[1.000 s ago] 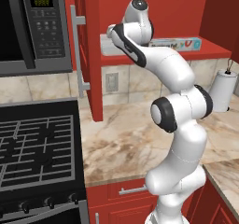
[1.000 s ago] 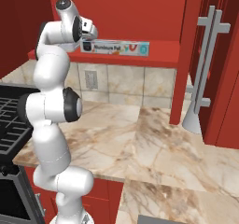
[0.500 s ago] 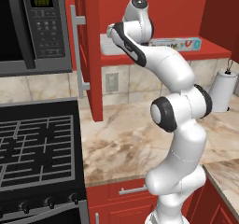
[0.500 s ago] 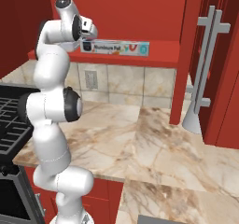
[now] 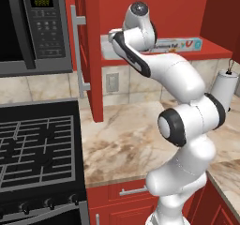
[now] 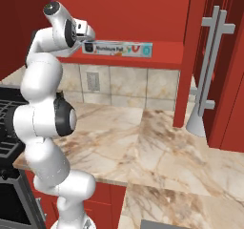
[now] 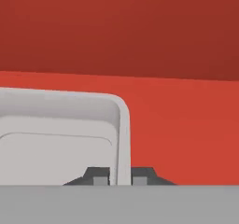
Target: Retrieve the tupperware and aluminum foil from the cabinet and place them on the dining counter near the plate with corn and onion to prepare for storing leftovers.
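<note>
The pale grey tupperware (image 7: 56, 125) lies on the red cabinet shelf (image 7: 186, 125). My gripper (image 7: 120, 177) is shut on the container's right rim, one dark fingertip (image 7: 97, 176) inside the rim and the other outside. From the left base view, the tupperware (image 5: 108, 51) sits at the shelf's left end, with my hand over it. The aluminum foil (image 5: 180, 44) box lies on the same shelf to the right, and its printed side (image 6: 119, 48) faces out. The cabinet (image 6: 162, 58) stands open. The dining counter, plate, corn and onion are out of view.
The open left door (image 5: 91, 55) hangs close beside my arm, and the right door with a silver bar handle (image 6: 212, 66) stands open. A microwave (image 5: 33, 27) and stove (image 5: 33, 149) are to the left. A paper-towel roll (image 5: 224, 90) stands on the marbled counter (image 6: 143, 142).
</note>
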Robot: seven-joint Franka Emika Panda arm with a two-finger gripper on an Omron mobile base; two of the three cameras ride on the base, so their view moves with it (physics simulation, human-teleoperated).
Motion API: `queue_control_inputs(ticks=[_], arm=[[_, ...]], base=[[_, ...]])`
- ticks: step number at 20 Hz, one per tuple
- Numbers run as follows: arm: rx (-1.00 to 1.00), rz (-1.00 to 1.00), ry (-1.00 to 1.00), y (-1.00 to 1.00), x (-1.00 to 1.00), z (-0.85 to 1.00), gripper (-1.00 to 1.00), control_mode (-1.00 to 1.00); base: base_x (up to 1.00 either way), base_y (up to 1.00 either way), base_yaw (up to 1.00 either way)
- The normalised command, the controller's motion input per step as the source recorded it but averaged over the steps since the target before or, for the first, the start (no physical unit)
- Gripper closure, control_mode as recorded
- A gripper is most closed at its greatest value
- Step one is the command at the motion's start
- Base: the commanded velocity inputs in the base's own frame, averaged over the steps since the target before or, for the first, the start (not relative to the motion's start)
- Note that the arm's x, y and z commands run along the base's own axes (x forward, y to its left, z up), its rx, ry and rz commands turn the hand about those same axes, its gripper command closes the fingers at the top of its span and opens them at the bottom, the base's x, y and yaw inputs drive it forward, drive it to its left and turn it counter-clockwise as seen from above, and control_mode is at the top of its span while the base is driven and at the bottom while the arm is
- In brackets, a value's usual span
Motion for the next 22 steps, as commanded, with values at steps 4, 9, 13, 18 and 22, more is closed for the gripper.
queue_control_inputs(ticks=[4, 9, 13, 18, 22], arm=[[-0.05, 0.00, -0.09, -0.39, -0.65, -0.22, 1.00, -1.00], [0.00, -0.05, -0.01, -0.66, -0.58, -0.14, 1.00, -1.00], [0.00, -0.05, 0.00, -0.59, -0.70, -0.03, 1.00, -1.00], [0.00, 0.00, 0.11, -0.19, -0.82, 0.00, 1.00, -1.00], [0.00, 0.00, 0.19, 0.00, -0.64, 0.00, 1.00, -1.00]], base=[[0.00, 0.00, 0.00], [0.00, 0.00, 0.00], [0.00, 0.00, 0.00], [0.00, 0.00, 0.00], [0.00, 0.00, 0.00]])
